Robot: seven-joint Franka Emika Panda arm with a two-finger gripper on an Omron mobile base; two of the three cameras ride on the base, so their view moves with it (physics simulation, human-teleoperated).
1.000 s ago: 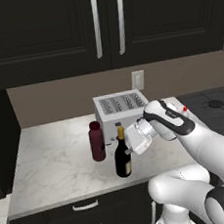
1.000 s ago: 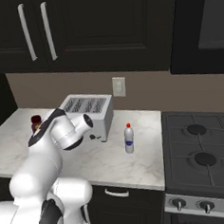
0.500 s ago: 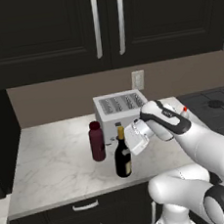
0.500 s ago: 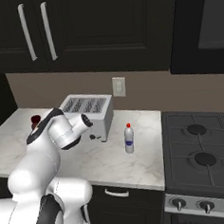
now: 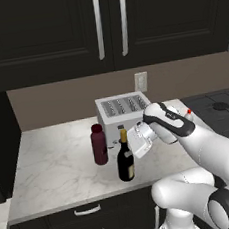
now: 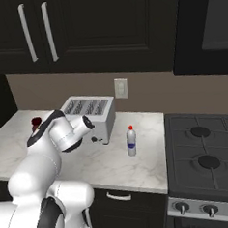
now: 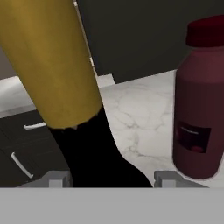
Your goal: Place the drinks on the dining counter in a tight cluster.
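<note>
The wine bottle [image 5: 125, 157] stands upright near the front edge of the marble worktop [image 5: 56, 163], dark glass under a gold neck, and the gripper [image 5: 131, 144] is at its neck from the 3 o'clock side in the left base view. In the hand view the gold neck [image 7: 52, 57] runs steeply up between the two grey fingertips [image 7: 59, 179], one at 7 o'clock and the other at 5 o'clock, with the dark shoulder filling the space between them — whether the pads actually press the glass cannot be told from here. The squat maroon bottle [image 5: 99, 144] with its red cap stands just beside the wine bottle, at about 10 o'clock from it in the left base view, and apart from it; in the hand view it sits at 3 o'clock. Behind both is a silver toaster [image 5: 122, 114], against the wall under a wall outlet [image 5: 141, 82]. The small pale bottle [image 6: 131, 141] with a red cap stands on the same worktop at 4 o'clock from the toaster in the right base view, near the black stove [image 6: 206, 159]. Dark cabinets [image 5: 106, 27] hang above — their long silver handles upright.
</note>
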